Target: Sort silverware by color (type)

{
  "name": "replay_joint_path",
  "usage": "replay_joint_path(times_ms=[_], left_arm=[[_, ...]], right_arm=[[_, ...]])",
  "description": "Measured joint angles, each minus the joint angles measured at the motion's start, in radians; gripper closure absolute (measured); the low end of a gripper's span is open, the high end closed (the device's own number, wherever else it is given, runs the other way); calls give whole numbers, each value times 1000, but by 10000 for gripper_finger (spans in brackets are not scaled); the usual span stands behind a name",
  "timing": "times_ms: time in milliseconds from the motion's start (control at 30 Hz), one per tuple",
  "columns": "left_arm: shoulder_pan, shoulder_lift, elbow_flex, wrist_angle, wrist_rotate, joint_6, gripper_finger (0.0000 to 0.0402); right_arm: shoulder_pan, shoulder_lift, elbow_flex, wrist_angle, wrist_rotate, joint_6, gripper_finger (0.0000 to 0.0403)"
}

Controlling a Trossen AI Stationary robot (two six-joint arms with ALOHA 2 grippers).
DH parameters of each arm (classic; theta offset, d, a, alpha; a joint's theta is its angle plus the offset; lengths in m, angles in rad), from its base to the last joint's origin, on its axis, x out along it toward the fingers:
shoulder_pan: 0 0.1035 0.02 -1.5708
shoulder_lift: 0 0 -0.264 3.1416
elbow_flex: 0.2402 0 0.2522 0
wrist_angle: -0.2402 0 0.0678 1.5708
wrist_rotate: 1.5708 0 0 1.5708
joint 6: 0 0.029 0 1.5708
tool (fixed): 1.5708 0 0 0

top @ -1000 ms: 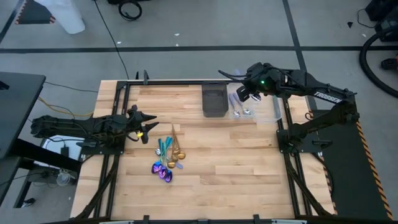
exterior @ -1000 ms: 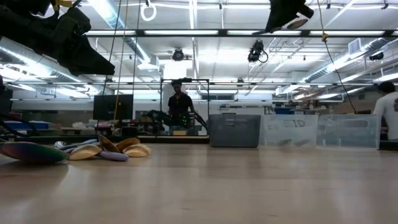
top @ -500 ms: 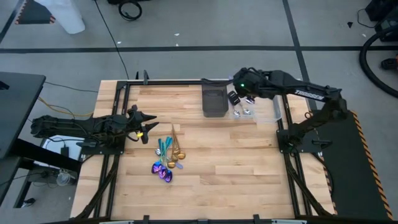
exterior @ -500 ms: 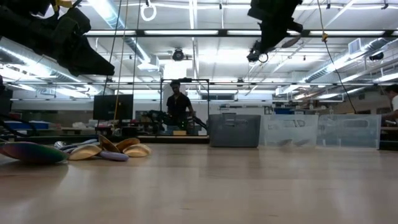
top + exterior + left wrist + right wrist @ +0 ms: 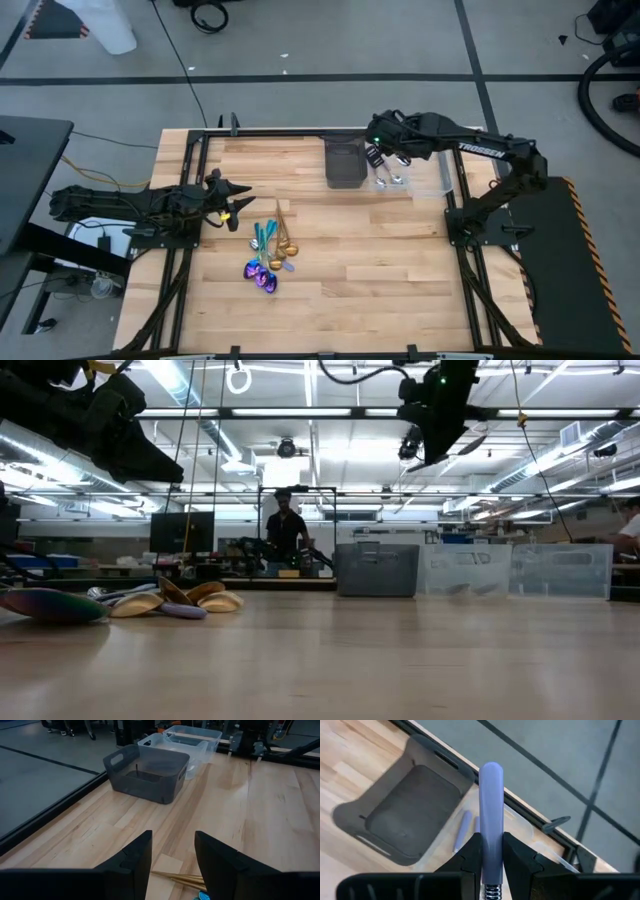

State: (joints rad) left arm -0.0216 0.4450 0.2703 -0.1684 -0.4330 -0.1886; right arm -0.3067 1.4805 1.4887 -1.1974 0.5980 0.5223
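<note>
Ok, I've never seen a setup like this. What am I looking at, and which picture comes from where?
Two dark robot arms work at a wooden table. One camera looks straight down, one sits at tabletop level, and one rides on each wrist. The right claw, above the dark bin and clear bin, grips a lavender-handled utensil. Two more pieces lie in the clear bin. The left claw waits open by the table's left edge, near a pile of gold, teal and purple spoons.

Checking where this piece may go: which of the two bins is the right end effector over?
The clear bin, not the dark bin beside it. The right end effector, shut on a lavender-handled utensil, hangs over the clear bin's edge nearest the dark one.
</note>
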Motion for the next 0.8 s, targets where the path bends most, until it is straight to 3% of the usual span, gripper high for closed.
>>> replay_joint_path(times_ms=[800], left_arm=[[0,0,0,-3,0,-2,246]], right_arm=[[-1,194,-7,-111,119,-128,332]])
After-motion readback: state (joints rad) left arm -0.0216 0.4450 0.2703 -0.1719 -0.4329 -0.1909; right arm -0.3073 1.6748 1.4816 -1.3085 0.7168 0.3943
